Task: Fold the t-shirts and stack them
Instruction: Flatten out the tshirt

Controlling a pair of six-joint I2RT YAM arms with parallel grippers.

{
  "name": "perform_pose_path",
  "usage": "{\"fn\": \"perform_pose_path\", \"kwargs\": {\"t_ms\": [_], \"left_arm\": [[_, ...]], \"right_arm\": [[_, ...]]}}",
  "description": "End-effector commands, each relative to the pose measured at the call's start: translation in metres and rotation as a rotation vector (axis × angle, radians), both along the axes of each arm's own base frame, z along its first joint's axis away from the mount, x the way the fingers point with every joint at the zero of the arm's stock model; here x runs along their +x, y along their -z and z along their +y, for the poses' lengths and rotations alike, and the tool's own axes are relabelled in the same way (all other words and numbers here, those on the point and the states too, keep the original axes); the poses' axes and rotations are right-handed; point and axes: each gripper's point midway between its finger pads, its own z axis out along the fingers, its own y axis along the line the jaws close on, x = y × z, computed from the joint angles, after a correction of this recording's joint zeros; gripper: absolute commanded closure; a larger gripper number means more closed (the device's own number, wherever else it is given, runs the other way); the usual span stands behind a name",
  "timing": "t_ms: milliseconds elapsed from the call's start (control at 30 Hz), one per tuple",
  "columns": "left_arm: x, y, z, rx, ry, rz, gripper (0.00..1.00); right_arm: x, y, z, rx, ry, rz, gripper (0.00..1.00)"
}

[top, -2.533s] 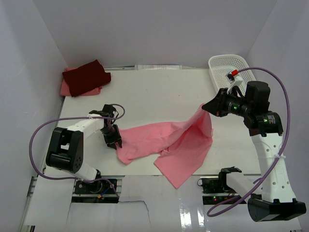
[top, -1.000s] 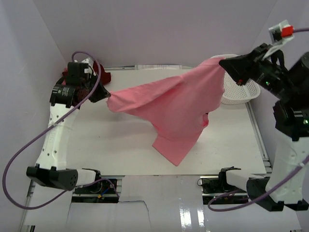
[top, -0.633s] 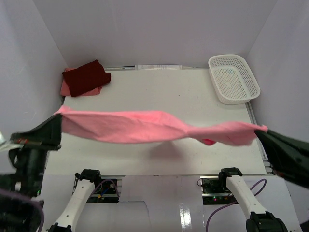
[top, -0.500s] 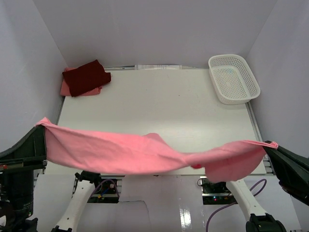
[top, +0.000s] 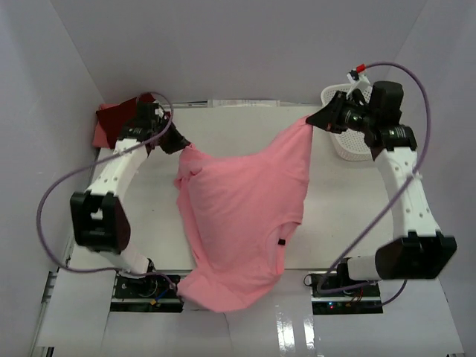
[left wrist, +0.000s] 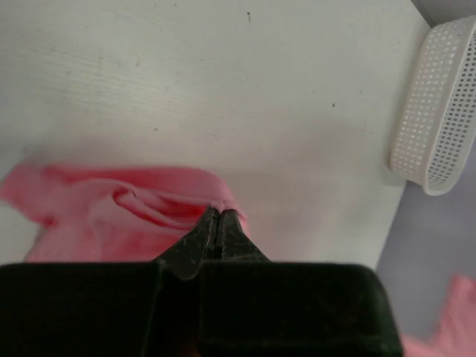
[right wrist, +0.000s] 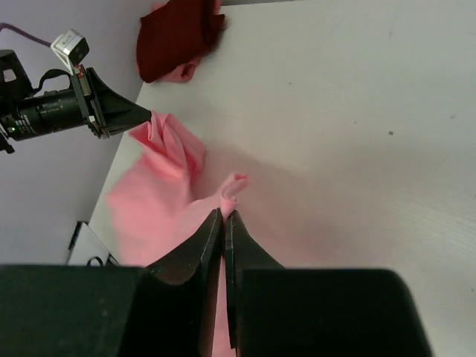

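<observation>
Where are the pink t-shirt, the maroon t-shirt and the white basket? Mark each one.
pink t-shirt (top: 245,208), top external view, middle of its spread body.
maroon t-shirt (right wrist: 177,37), right wrist view, middle of the dark cloth.
white basket (left wrist: 440,104), left wrist view, its mesh side wall.

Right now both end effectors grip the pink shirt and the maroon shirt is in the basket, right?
No. The left end effector and right end effector grip the pink shirt, but the maroon shirt lies at the table's far left corner, outside the basket: top external view.
</observation>
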Motion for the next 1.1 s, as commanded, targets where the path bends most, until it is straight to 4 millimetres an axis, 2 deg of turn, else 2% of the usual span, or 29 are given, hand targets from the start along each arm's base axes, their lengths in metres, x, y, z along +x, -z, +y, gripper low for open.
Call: {"fn": "perform_pose_path", "kwargs": {"t_ms": [0, 33, 67, 100, 133, 167, 200, 233, 267, 300, 333, 367, 400, 433, 467, 500, 533, 567, 600, 633, 667, 700, 733, 800, 833, 867, 967, 1000, 1067], "left_arm": [[0.065, -0.124, -0.017, -0.251, 0.124, -0.259, 1.00], [0.092, -0.121, -0.017, -0.279, 0.134, -0.253, 1.00], [0.103, -0.186, -0.012, -0.288, 0.155, -0.417, 1.00], [0.106, -0.207, -0.009, -0.285, 0.151, -0.481, 1.00], [0.101, -0.244, -0.003, -0.266, 0.141, -0.599, 1.00], [0.090, -0.274, 0.003, -0.259, 0.139, -0.702, 1.00], [0.090, -0.263, 0.021, -0.249, 0.100, -0.717, 1.00], [0.064, -0.304, 0.037, -0.245, 0.076, -0.872, 1.00], [0.061, -0.301, 0.045, -0.252, 0.057, -0.892, 1.00], [0.063, -0.269, 0.049, -0.276, 0.060, -0.828, 1.00], [0.062, -0.259, 0.054, -0.290, 0.056, -0.819, 1.00], [0.064, -0.237, 0.053, -0.296, 0.058, -0.763, 1.00], [0.067, -0.191, 0.049, -0.309, 0.070, -0.652, 1.00], [0.065, -0.162, 0.045, -0.317, 0.077, -0.588, 1.00], [0.058, -0.103, 0.041, -0.331, 0.059, -0.464, 1.00], [0.052, -0.075, 0.041, -0.331, 0.051, -0.407, 1.00], [0.048, -0.052, 0.039, -0.317, 0.051, -0.377, 1.00], [0.043, -0.026, 0.039, -0.319, 0.047, -0.324, 1.00], [0.032, 0.011, 0.036, -0.323, 0.039, -0.239, 1.00], [0.027, 0.028, 0.036, -0.321, 0.036, -0.202, 1.00], [0.022, 0.049, 0.034, -0.312, 0.042, -0.159, 1.00], [0.016, 0.064, 0.032, -0.306, 0.044, -0.119, 1.00], [0.001, 0.092, 0.030, -0.303, 0.024, -0.009, 1.00], [-0.017, 0.116, 0.021, -0.300, 0.055, 0.079, 1.00], [-0.034, 0.129, 0.014, -0.288, 0.064, 0.164, 1.00], [-0.041, 0.135, 0.013, -0.254, 0.064, 0.188, 1.00], [-0.059, 0.130, 0.005, -0.136, 0.140, 0.197, 1.00], [-0.067, 0.128, 0.002, -0.102, 0.184, 0.202, 1.00], [-0.069, 0.108, 0.002, -0.068, 0.208, 0.160, 1.00]], "right_arm": [[0.028, -0.102, -0.003, 0.038, -0.030, -0.249, 0.92], [0.044, -0.109, -0.001, 0.042, -0.059, -0.259, 0.92], [0.036, -0.135, 0.002, 0.047, -0.102, -0.323, 0.92], [0.030, -0.157, 0.003, 0.044, -0.116, -0.382, 0.92], [0.015, -0.192, 0.004, 0.024, -0.143, -0.501, 0.92], [0.005, -0.204, 0.006, 0.018, -0.172, -0.554, 0.92], [-0.001, -0.211, 0.008, 0.015, -0.193, -0.583, 0.92], [0.000, -0.210, -0.002, 0.005, -0.181, -0.592, 0.92], [0.003, -0.203, -0.009, 0.003, -0.180, -0.581, 0.92], [0.006, -0.202, -0.013, 0.001, -0.176, -0.615, 0.92], [0.014, -0.167, -0.013, 0.040, -0.181, -0.518, 0.92], [0.018, -0.150, -0.013, 0.055, -0.189, -0.489, 0.92], [0.018, -0.136, -0.013, 0.063, -0.182, -0.470, 0.92], [0.029, -0.076, -0.011, 0.088, -0.187, -0.326, 0.92], [0.022, -0.057, -0.007, 0.093, -0.201, -0.304, 0.92], [0.023, -0.028, -0.008, 0.101, -0.177, -0.239, 0.92], [0.022, 0.037, -0.009, 0.119, -0.148, -0.090, 0.92], [0.016, 0.063, -0.008, 0.140, -0.143, -0.028, 0.92], [0.009, 0.077, -0.008, 0.147, -0.135, -0.021, 0.92], [0.004, 0.102, -0.008, 0.153, -0.115, 0.040, 0.92], [-0.008, 0.142, -0.008, 0.153, -0.110, 0.136, 0.92], [-0.016, 0.159, -0.009, 0.148, -0.099, 0.180, 0.92], [-0.027, 0.180, -0.009, 0.144, -0.086, 0.259, 0.92], [-0.058, 0.209, -0.005, 0.139, -0.112, 0.320, 0.92], [-0.064, 0.220, -0.007, 0.122, -0.084, 0.341, 0.92], [-0.077, 0.229, -0.006, 0.115, -0.082, 0.386, 0.92], [-0.103, 0.238, -0.009, 0.069, -0.075, 0.423, 0.92], [-0.106, 0.233, -0.011, 0.053, -0.066, 0.411, 0.92], [-0.113, 0.233, -0.012, 0.035, -0.057, 0.419, 0.92]]}}
